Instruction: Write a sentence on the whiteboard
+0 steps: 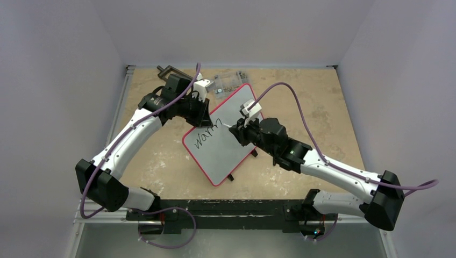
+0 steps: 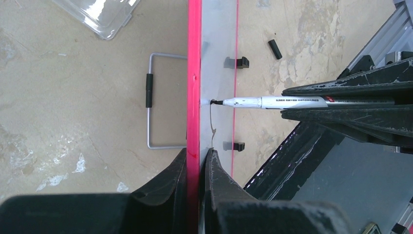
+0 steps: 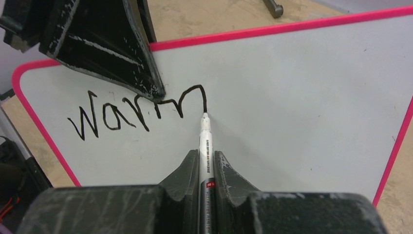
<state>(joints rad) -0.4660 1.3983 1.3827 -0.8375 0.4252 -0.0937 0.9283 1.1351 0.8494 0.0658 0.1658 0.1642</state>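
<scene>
The smooth, red-rimmed whiteboard (image 1: 226,145), at the middle of the table (image 1: 322,107), is clamped by the outstretched left gripper (image 2: 197,155), while a slim white marker (image 3: 204,141), tip against the black lettering (image 3: 136,109), is pinched by the right gripper (image 3: 207,157).

Item: whiteboard (image 1: 223,145)
Form: flat rectangle with a white face, a thin red-pink rim, rounded corners and small black feet at the lower front edge.
Position: middle of the surface, long axis diagonal in the top view.
Pose: tilted up, face towards the arms' side; in the left wrist view the feet rest on the surface.
Hold: one long edge is clamped between the fingers of the left end effector (image 2: 197,155).
Item: sentence (image 3: 136,113)
Form: black handwritten marker letters in one line.
Reads: "warm".
Placement: left part of the face, running along the held long edge.
Visibility: in the right wrist view, part of the "m" is hidden.
</scene>
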